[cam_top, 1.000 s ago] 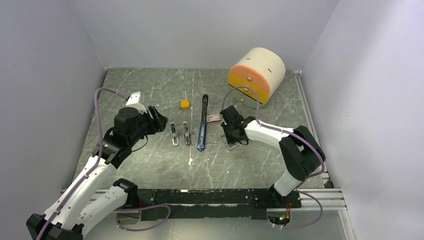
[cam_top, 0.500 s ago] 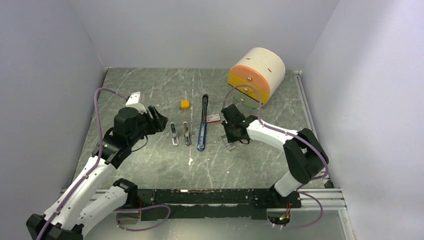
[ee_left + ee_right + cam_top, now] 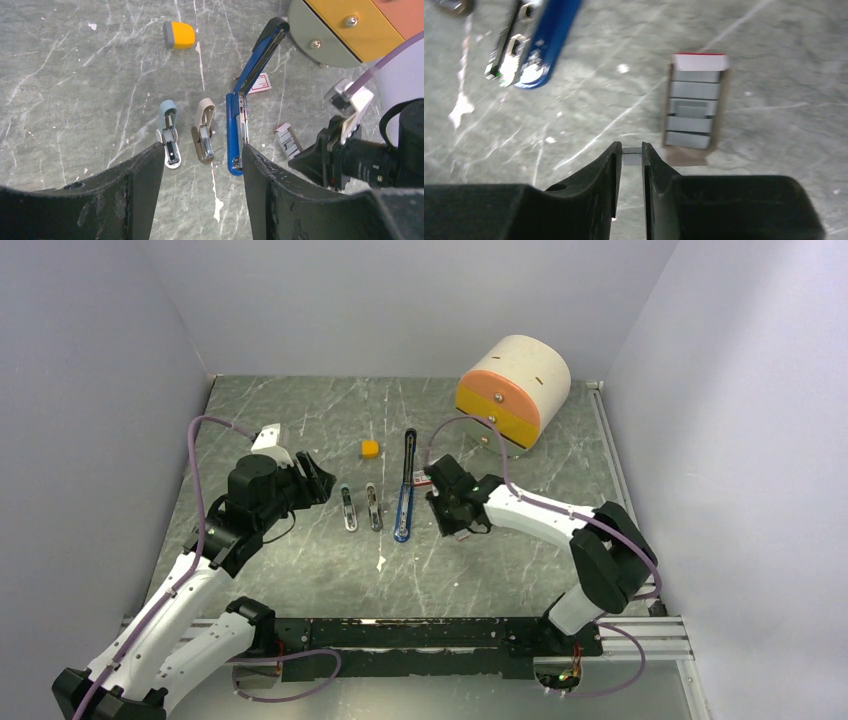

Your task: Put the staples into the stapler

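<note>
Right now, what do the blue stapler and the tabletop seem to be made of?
Stapler: glossy blue shell, painted metal or plastic, with a shiny bare-metal channel inside. Tabletop: grey with white veins, like marble, though possibly only a printed sheet.

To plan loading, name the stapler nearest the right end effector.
The long dark-blue stapler, rightmost of three; the beige stapler and pale-blue stapler lie farther left.

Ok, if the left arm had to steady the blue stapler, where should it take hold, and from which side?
Probably the blue stapler by its channel half, near the rounded end, from above, one finger on each long side. It lies swung open on the table, that half long, narrow and straight-sided, channel up, with a gap to the small beige stapler beside it.
</note>
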Tool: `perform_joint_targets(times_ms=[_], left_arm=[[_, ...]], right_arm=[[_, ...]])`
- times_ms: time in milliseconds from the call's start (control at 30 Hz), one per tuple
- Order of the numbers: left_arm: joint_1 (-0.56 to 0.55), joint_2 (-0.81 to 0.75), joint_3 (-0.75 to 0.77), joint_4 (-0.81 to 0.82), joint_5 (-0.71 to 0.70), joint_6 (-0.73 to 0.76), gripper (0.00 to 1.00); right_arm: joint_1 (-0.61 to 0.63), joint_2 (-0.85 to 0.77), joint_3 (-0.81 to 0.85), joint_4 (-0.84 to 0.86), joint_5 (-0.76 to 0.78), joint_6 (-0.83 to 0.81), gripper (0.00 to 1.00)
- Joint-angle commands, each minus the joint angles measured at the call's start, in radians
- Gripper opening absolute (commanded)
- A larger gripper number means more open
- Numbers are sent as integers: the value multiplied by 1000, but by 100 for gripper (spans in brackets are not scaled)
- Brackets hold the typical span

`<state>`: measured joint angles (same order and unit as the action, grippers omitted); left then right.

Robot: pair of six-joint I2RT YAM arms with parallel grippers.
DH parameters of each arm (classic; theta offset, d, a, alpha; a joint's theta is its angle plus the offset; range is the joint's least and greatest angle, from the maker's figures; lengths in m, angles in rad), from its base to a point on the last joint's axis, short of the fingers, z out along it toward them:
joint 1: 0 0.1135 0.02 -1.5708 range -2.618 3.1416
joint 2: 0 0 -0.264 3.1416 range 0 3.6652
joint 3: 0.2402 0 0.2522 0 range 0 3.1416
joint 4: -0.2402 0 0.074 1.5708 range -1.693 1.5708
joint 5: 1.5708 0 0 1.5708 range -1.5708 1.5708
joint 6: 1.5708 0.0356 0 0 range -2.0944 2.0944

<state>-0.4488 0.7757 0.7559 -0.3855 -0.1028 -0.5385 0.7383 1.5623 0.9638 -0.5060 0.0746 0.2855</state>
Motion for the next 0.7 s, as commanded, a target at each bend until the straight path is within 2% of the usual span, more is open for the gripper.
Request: perform_joint_targets(times_ms=[0, 233, 433, 533, 667], left_arm=[[-2, -12, -7, 28, -15, 3, 63], [-1, -10, -7, 29, -14, 3, 63], [-2, -9, -6, 28, -15, 4, 63], [-2, -10, -5, 27, -15, 5, 63], [-2, -12, -3, 25, -16, 7, 63]], right_arm=[[98, 22, 38, -45, -17, -26, 25], [236, 107, 67, -68, -46, -91, 26], [268, 139, 81, -65, -55, -106, 28], [273, 151, 91, -74, -43, -103, 31], [274, 127, 106, -72, -5, -40, 43]])
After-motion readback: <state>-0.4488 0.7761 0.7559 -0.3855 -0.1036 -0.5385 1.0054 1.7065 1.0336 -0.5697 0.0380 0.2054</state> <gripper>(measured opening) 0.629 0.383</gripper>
